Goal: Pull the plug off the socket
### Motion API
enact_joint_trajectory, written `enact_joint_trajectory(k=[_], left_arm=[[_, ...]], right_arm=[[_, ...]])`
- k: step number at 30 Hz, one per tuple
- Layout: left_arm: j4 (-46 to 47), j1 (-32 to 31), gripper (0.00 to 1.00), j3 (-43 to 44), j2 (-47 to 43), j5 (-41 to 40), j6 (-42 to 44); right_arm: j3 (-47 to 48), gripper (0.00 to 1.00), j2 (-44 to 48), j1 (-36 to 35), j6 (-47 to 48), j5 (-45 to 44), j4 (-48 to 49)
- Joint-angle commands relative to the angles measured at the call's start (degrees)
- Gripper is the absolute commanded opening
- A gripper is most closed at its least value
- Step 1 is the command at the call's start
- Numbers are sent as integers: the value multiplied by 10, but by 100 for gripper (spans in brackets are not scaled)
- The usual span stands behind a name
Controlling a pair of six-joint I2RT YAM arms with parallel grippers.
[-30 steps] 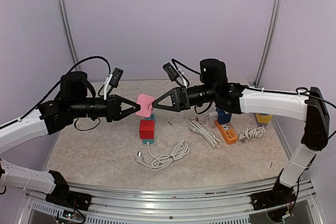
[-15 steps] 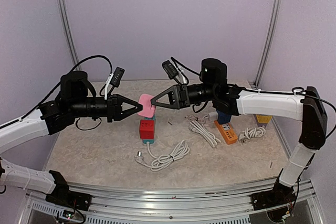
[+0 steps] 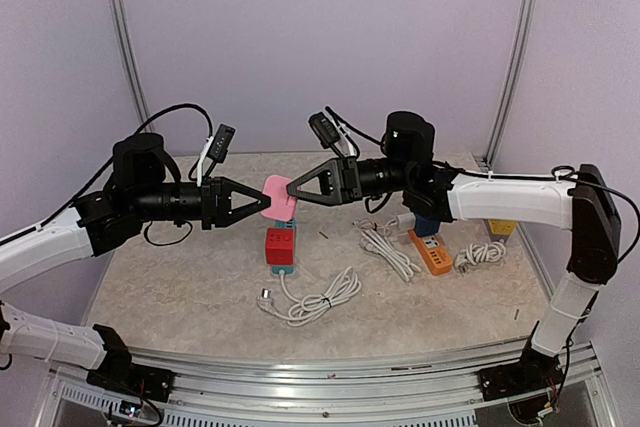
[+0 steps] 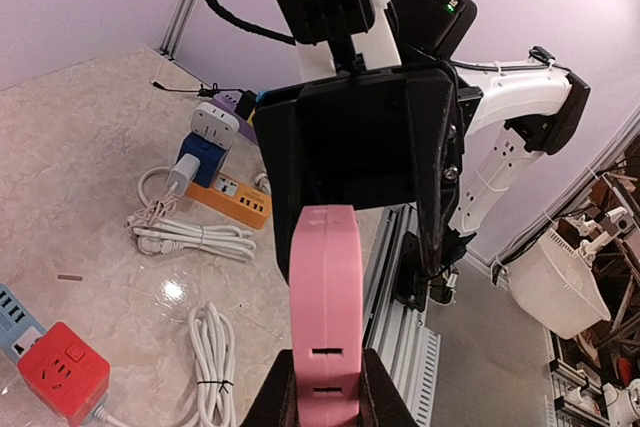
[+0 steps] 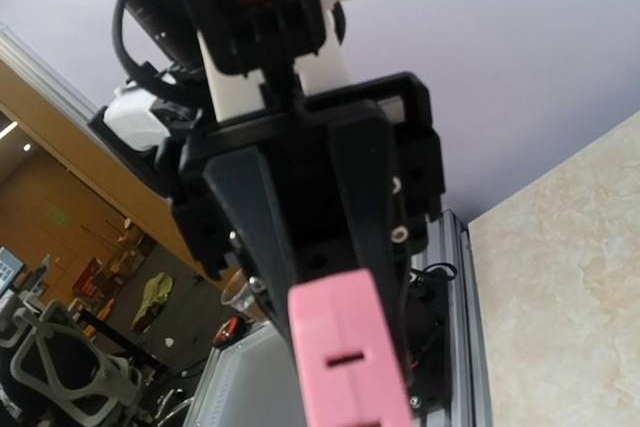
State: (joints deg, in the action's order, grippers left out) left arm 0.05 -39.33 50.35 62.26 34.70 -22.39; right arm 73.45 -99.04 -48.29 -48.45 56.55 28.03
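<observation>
A pink socket block [image 3: 276, 197] with slots in its edge and a seam down its middle hangs in the air above the table. I cannot tell plug from socket on it. My left gripper [image 3: 262, 203] is shut on its near end; in the left wrist view the fingers [image 4: 275, 397] pinch the block [image 4: 326, 287] from both sides. My right gripper [image 3: 290, 192] faces it from the right, open, its jaws straddling the block's far end [image 4: 355, 247] with a gap on one side. The right wrist view shows the block [image 5: 350, 357] and the left gripper [image 5: 330, 282], not its own fingers.
Below the block a red cube socket [image 3: 280, 245] sits on a teal strip, with a coiled white cable [image 3: 310, 299] in front. An orange power strip [image 3: 432, 250], a blue adapter [image 3: 425, 219], more white cable [image 3: 480, 254] and a yellow piece [image 3: 502, 226] lie at the right.
My right gripper has barely moved, its jaws still round the pink block's far end, and they have narrowed. My left gripper has kept its hold, almost still.
</observation>
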Motion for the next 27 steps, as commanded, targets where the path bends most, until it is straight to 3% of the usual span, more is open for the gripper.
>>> enact_joint_trajectory(k=[1, 9, 27], left_arm=[[-15, 13, 0, -8, 19, -44, -5], [-16, 15, 0, -8, 21, -56, -9], [-15, 34, 0, -14, 15, -76, -30]], right_arm=[[3, 45, -6, -31, -27, 55, 66], [2, 44, -19, -37, -86, 64, 136], [-6, 45, -23, -49, -68, 59, 101]])
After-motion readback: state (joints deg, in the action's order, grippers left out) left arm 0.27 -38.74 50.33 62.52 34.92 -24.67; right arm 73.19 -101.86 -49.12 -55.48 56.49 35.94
